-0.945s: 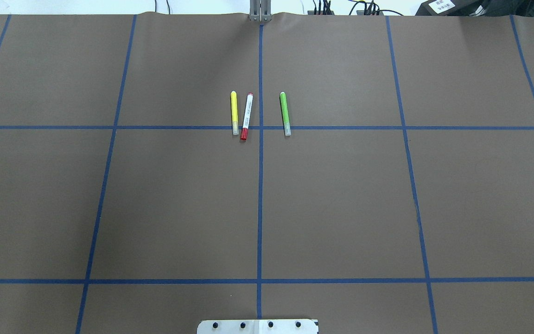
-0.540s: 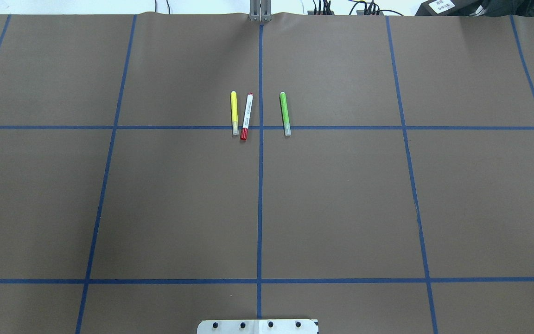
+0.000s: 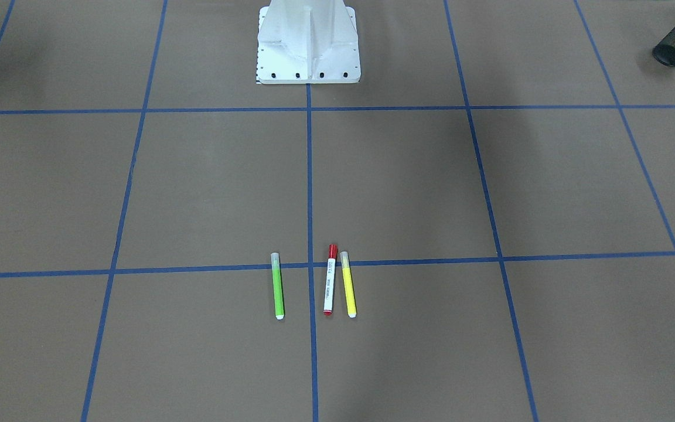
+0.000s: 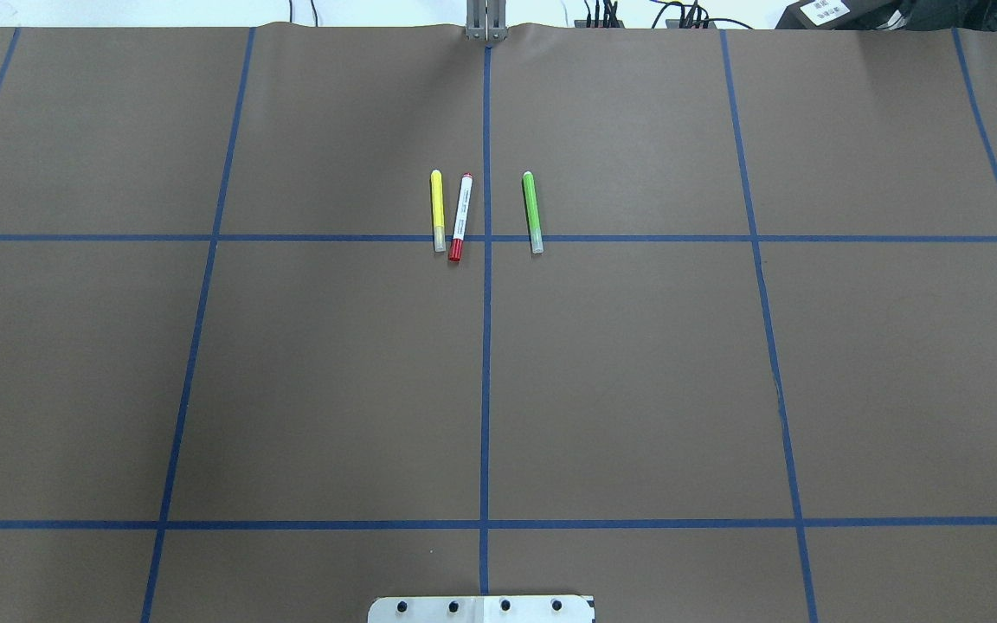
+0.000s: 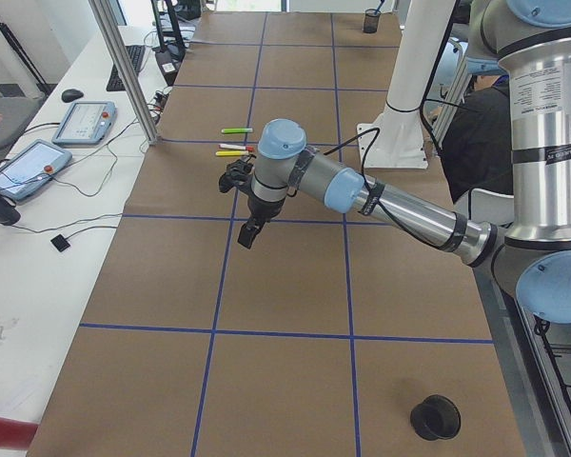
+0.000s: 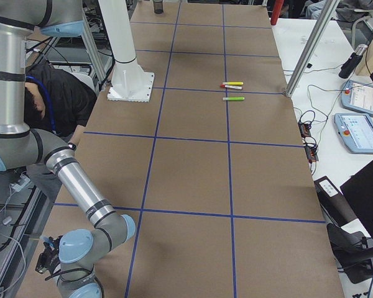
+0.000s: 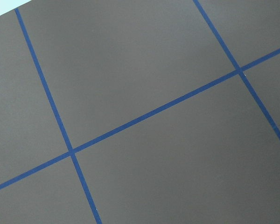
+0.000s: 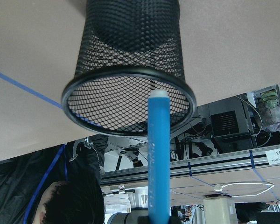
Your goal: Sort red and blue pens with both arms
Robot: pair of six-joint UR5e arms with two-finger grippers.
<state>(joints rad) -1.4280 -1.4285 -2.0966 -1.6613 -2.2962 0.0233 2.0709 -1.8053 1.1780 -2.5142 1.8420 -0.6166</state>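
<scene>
The red pen (image 4: 460, 216), with a white barrel and a red cap, lies on the brown table cover near the centre line, also seen from the front (image 3: 330, 281). In the right wrist view the blue pen (image 8: 158, 163) sticks out from my right gripper (image 8: 158, 220), which is shut on it. Its white tip points at the mouth of a black mesh cup (image 8: 130, 46). In the exterior left view my left gripper (image 5: 250, 231) hangs above the table, short of the pens. It is open. The left wrist view shows only taped table.
A yellow marker (image 4: 437, 210) lies beside the red pen and a green marker (image 4: 532, 212) lies across the centre line. Another black mesh cup (image 3: 674, 41) stands at the table's left end. The white pedestal (image 3: 308, 47) stands mid-table on my side. A person (image 6: 56, 93) sits behind it.
</scene>
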